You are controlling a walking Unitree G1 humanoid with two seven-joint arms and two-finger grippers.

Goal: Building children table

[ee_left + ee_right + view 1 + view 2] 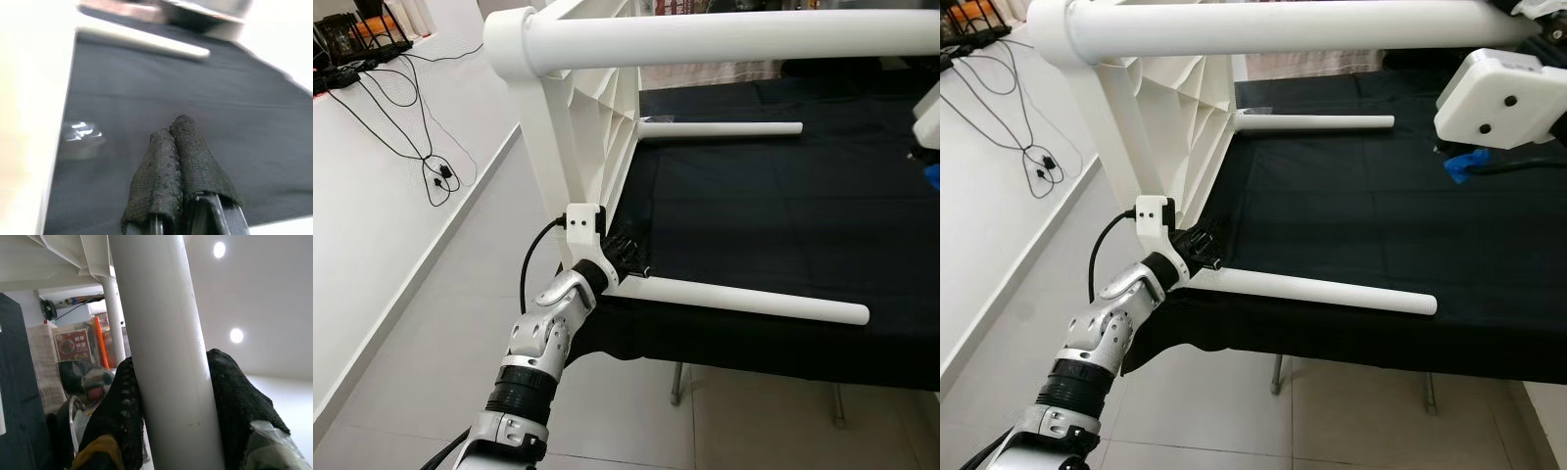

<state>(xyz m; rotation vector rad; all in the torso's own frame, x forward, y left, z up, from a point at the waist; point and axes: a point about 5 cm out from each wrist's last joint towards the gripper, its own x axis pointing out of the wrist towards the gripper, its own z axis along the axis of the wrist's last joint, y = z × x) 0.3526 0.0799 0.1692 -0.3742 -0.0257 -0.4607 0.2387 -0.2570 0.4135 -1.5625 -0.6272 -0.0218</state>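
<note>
Children's table [597,108] lies tipped on the black worktop [783,215] with legs fitted, my right gripper [171,401] clamped round the near top leg [1263,27], my left gripper [181,161] closed, empty, at the lower corner.

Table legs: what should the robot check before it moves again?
1. Right gripper clamped on the top leg: ok.
2. Left gripper shut, at the table's lower corner: ok.
3. Table lying on its side on the black cloth: ok.
4. Three legs in place, top, far leg, near leg: ok.
5. Fourth leg fitted: cannot tell.
6. Legs screwed tight: cannot tell.
</note>
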